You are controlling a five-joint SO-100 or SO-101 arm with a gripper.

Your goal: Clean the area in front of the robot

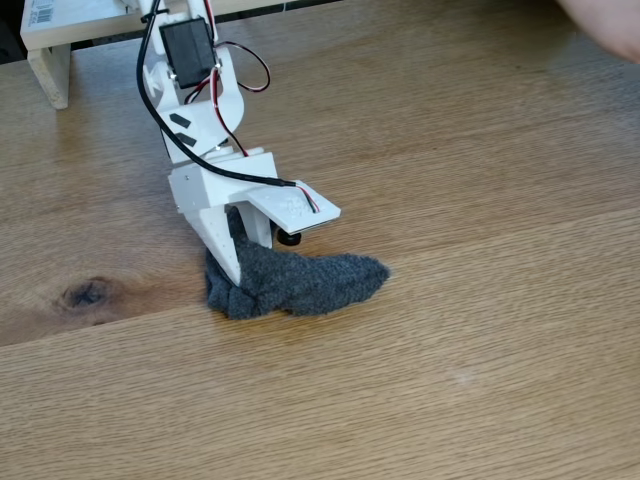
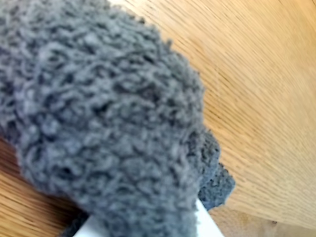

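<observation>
One fuzzy dark grey cloth (image 1: 300, 285) lies pressed on the counter (image 1: 480, 380), close to its middle and just right of a dark knot (image 1: 88, 293) in the wood. The robot's jaws (image 1: 238, 275) are clenched on the cloth's left end, white fingertips (image 1: 222, 240) pointing down into it. In the wrist view the cloth (image 2: 108, 123) bulks blurred over the oak grain. A pale shelf (image 1: 60, 40) with a barcode sticker (image 1: 42, 12) stands at the counter's far left corner

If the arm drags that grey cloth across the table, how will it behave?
The cloth looks soft and floppy, so it will probably bunch up. Its fuzzy pile should drag lightly on the smooth table. The gripper seems shut on it.
</observation>
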